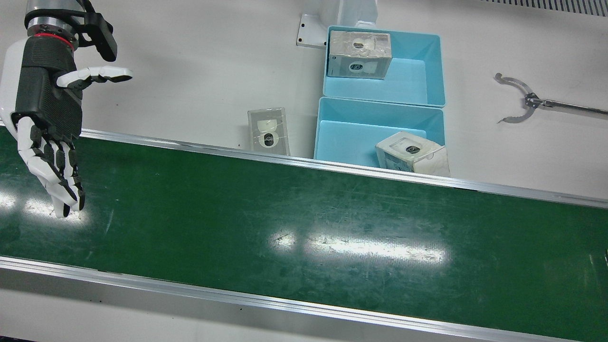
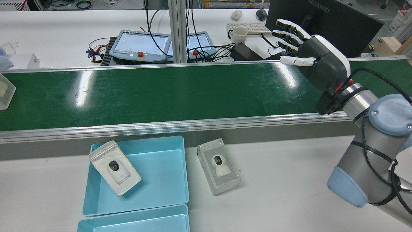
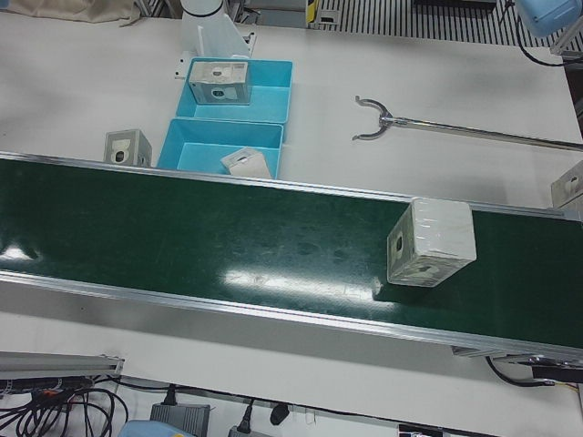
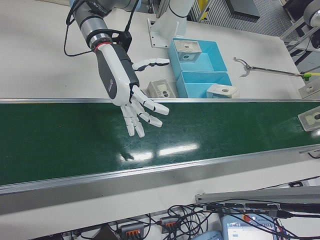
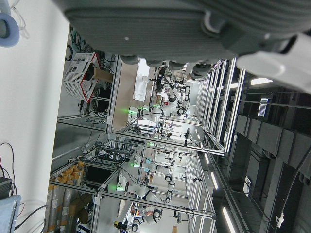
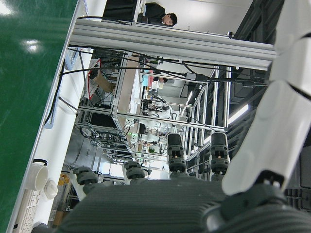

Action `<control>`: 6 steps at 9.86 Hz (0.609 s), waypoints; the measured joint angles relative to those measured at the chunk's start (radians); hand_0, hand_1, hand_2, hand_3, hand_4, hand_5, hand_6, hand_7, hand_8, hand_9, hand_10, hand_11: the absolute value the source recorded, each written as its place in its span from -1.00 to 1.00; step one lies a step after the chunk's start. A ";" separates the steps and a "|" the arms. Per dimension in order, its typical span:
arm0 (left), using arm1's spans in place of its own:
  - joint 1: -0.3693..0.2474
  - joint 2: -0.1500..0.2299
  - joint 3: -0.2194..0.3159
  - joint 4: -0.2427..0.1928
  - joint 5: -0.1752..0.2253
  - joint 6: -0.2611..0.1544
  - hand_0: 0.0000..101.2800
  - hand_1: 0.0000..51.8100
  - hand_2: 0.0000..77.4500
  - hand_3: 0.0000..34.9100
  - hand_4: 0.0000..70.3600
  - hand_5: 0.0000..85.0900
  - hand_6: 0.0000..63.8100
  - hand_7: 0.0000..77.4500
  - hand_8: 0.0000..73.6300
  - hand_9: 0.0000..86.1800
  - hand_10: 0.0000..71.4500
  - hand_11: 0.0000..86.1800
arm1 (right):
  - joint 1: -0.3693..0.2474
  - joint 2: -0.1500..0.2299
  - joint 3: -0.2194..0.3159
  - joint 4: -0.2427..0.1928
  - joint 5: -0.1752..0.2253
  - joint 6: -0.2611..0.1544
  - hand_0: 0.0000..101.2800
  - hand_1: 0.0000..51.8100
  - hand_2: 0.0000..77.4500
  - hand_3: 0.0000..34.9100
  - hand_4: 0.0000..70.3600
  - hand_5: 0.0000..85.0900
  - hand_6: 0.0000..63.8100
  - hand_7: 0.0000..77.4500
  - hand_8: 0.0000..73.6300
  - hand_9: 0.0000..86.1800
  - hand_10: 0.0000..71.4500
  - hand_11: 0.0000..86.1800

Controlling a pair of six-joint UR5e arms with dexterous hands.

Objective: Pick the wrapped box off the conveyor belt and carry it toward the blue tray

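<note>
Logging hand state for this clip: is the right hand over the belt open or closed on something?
Open. The right hand hovers over the green conveyor belt with fingers spread, holding nothing.

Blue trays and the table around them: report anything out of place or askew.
One wrapped box lies on the white table beside the blue tray, not in it. Another box sits tilted against a tray corner. A grabber tool lies loose nearby.

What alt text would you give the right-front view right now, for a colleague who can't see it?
The right robot hand hangs open, fingers spread, over the green conveyor belt, holding nothing. A wrapped box sits on the belt at the view's far right edge. Behind the belt, two blue trays each hold a wrapped box, and another stands on the table beside them.
</note>
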 joint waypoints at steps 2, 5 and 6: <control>0.000 0.000 0.000 0.000 0.000 0.000 -1.00 -1.00 -0.97 -1.00 -1.00 -0.99 -1.00 -0.99 -0.99 -1.00 -0.98 -1.00 | 0.000 -0.001 -0.002 0.000 0.000 0.000 -0.21 -0.64 -0.65 0.70 -0.83 -0.55 -1.00 -0.49 -0.96 -0.84 -0.91 -0.89; 0.000 0.000 0.000 0.000 0.000 0.000 -1.00 -1.00 -0.99 -1.00 -1.00 -0.99 -1.00 -0.99 -0.99 -1.00 -1.00 -1.00 | 0.000 -0.001 -0.009 0.001 0.000 0.000 -0.22 -0.64 -0.65 0.71 -0.89 -0.55 -1.00 -0.49 -0.96 -0.84 -0.91 -0.89; 0.000 0.000 0.000 0.000 0.000 0.000 -1.00 -1.00 -0.99 -1.00 -1.00 -0.99 -1.00 -0.99 -1.00 -0.99 -1.00 -1.00 | -0.001 -0.001 -0.009 0.001 0.000 0.000 -0.22 -0.64 -0.65 0.71 -0.89 -0.55 -1.00 -0.49 -0.96 -0.84 -0.91 -0.89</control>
